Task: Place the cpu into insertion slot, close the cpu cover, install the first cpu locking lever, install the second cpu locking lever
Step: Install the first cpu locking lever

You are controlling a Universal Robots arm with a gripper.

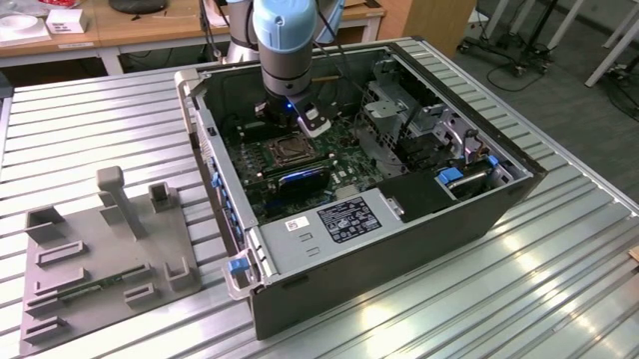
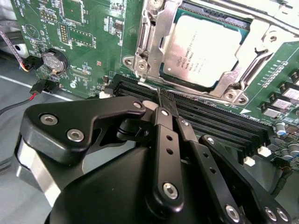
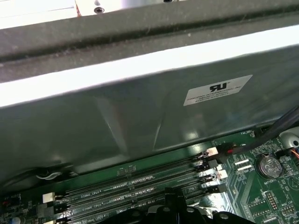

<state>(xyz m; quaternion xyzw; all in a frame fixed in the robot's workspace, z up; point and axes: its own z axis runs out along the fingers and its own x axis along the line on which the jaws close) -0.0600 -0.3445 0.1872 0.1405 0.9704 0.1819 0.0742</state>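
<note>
Your gripper (image 2: 164, 103) had its fingers pressed together, pinching nothing, with the tips over the memory slots (image 2: 210, 123) just beside the insertion slot (image 2: 226, 94). The cpu (image 2: 205, 49) sat in it, and the cpu cover (image 2: 156, 28) looked lowered. Risk: sweeping too low could've snagged those slots or scraped the motherboard (image 2: 88, 28).

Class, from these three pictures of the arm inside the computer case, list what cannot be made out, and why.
- Exterior view: the socket is too small to show whether it is locked; the arm hides part of the board.
- Second wrist view: the cover is cut off by the picture's edge; the shut gripper hides what lies under its tips.
- First wrist view: the memory slots are partly hidden by the gripper.
</note>
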